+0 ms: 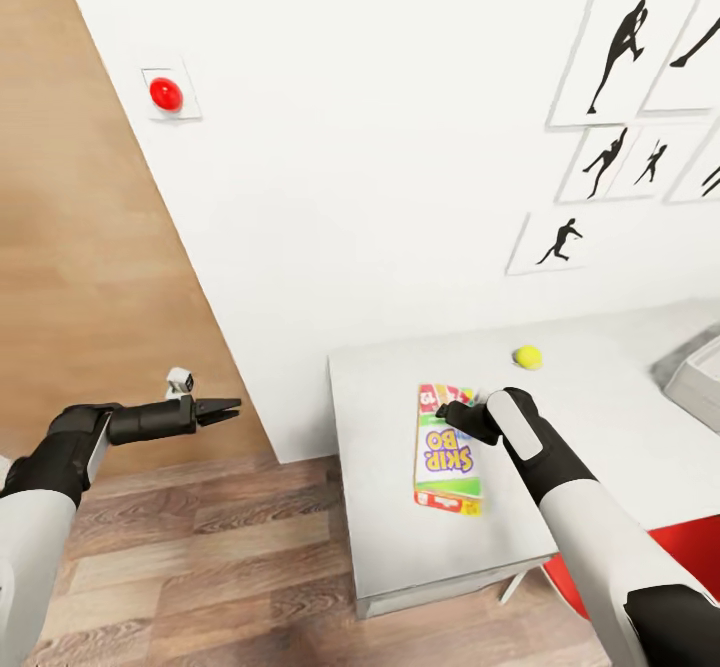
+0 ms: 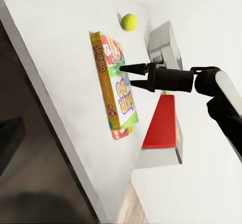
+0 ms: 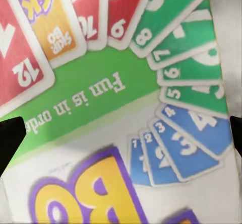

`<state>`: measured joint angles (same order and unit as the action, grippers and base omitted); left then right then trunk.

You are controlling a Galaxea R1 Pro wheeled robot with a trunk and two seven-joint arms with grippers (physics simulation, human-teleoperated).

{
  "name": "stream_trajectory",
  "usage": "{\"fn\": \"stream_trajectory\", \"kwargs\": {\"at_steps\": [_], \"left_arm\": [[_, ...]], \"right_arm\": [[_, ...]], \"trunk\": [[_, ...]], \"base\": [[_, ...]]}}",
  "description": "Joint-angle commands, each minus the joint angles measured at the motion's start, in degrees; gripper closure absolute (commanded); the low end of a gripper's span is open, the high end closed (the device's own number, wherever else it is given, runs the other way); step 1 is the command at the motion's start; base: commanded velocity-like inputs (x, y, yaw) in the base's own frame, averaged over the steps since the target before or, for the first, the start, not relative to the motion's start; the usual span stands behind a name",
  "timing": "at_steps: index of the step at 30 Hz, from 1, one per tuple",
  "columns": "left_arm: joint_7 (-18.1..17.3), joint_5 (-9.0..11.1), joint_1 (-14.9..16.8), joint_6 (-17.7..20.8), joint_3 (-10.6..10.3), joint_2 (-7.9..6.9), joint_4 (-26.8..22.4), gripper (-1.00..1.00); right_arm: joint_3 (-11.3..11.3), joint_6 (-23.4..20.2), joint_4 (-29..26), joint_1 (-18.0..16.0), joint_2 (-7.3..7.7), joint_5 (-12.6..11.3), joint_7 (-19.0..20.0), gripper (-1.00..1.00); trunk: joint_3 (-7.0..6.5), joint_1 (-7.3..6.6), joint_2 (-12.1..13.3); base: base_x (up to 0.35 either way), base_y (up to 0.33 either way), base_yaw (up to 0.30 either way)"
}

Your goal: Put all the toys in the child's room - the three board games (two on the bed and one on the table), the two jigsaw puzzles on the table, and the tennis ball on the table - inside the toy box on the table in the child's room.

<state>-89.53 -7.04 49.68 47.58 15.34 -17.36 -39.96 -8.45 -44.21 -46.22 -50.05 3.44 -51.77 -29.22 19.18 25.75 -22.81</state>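
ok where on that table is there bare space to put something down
Bare top lies between the table's near-left edge and the board game, and right of the game toward the toy box. It is crowded mid-table, where the right end effector hangs over the game, tennis ball behind.

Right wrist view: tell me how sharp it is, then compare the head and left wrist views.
Right wrist view: board game lid print soft and blurred, very close. Head view: crisp, even light, walls leaning. Left wrist view: tennis ball sharp, dark blurred edge.
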Motion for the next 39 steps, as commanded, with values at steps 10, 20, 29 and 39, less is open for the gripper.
{"fn": "stream_trajectory", "kwargs": {"at_steps": [10,20,29,39], "left_arm": [[-0.5,-0.6,0.1,0.7,0.1,0.06,0.0,-1.0],[-0.5,-0.6,0.1,0.7,0.1,0.13,0.0,-1.0],[-0.5,-0.6,0.1,0.8,0.0,0.13,0.0,-1.0],[-0.5,-0.6,0.1,0.9,0.0,0.13,0.0,-1.0]], "right_arm": [[-0.3,0.0,-0.1,0.0,0.13,-0.7,-0.6,-1.0],[-0.3,0.0,-0.1,0.0,0.15,-0.7,0.5,-1.0],[-0.3,0.0,0.0,0.0,0.16,-0.6,2.7,-1.0],[-0.3,0.0,0.0,0.0,0.16,-0.6,2.8,-1.0]], "trunk": [[-0.33,0.03,-0.1],[-0.35,0.03,-0.1],[-0.35,0.03,-0.1],[-0.35,0.03,-0.1]], "base": [[-0.02,0.074,0.097],[-0.012,0.186,0.005],[-0.036,0.129,0.0],[-0.014,0.137,0.0]]}}
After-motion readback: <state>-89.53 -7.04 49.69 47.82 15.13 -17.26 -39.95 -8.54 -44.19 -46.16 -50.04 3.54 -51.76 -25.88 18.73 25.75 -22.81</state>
